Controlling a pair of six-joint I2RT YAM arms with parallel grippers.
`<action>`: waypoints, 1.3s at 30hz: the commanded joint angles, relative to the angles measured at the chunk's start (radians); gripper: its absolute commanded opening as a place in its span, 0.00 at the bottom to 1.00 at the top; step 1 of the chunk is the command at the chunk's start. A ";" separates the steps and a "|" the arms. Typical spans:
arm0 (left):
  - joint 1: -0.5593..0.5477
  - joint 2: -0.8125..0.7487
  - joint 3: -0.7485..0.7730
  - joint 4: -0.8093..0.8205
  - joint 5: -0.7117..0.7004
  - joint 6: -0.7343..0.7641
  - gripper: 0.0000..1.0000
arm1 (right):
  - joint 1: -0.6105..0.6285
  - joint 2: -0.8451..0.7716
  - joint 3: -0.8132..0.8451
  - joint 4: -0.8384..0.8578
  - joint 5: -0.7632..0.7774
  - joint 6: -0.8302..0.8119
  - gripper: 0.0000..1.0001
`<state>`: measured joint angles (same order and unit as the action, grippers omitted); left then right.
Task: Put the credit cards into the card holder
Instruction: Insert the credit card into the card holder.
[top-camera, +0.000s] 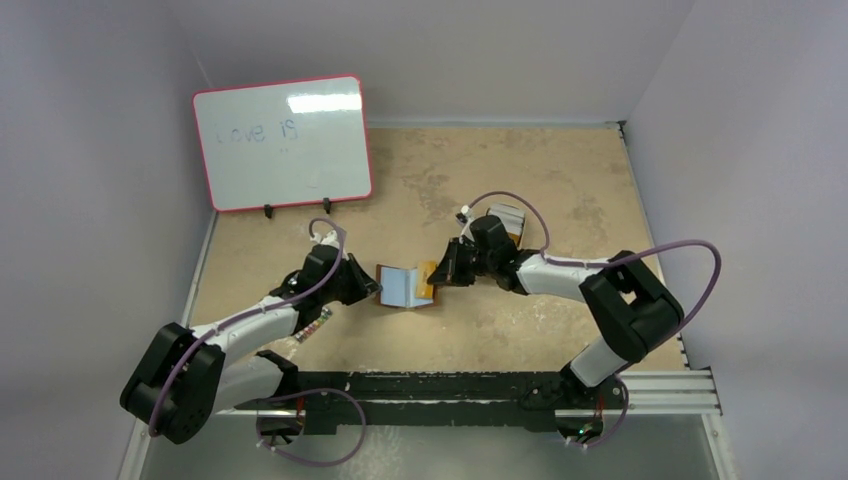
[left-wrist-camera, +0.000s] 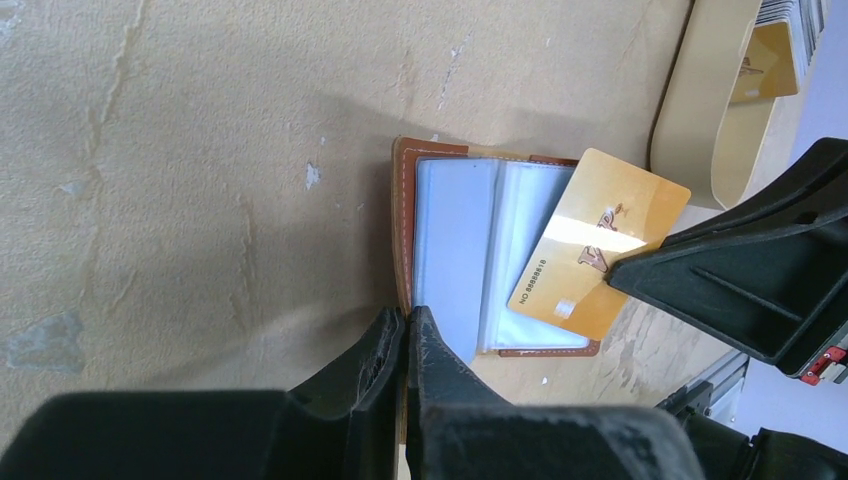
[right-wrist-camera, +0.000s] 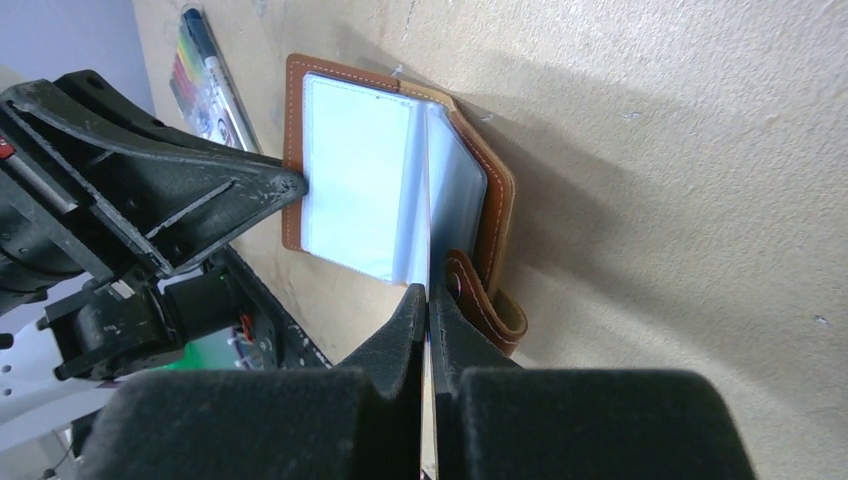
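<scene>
Tan surface (top-camera: 560, 180), walled on three sides, open room around the card holder (top-camera: 408, 287) at centre: brown leather, spread open, clear sleeves. Left jaws pinch its near edge; right jaws clamp a gold credit card (left-wrist-camera: 598, 243) overlapping the sleeves.

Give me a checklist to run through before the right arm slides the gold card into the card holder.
1. Card holder lying open on the table, clear sleeves facing up: ok.
2. Left claw shut on the card holder's edge, pinning it: ok.
3. Right claw shut on the gold card: ok.
4. Gold card squared to the sleeves: not ok, it sits at a slant in the left wrist view.
5. Card's leading edge inside a sleeve opening: cannot tell, it only overlaps them.
6. Spare cards waiting in the tin: ok.
</scene>
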<state>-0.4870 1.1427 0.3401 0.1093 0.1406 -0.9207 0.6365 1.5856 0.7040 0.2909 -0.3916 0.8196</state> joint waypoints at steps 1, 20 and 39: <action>-0.005 -0.006 -0.023 0.008 -0.018 0.031 0.00 | -0.001 0.019 -0.030 0.124 -0.037 0.045 0.00; -0.006 0.009 -0.056 0.046 -0.019 0.013 0.00 | -0.001 0.080 -0.062 0.273 -0.052 0.138 0.00; -0.006 0.010 -0.063 0.059 -0.013 0.005 0.00 | 0.027 0.120 -0.073 0.306 -0.073 0.174 0.00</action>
<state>-0.4870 1.1481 0.2913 0.1410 0.1303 -0.9234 0.6502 1.7023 0.6441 0.5468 -0.4397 0.9764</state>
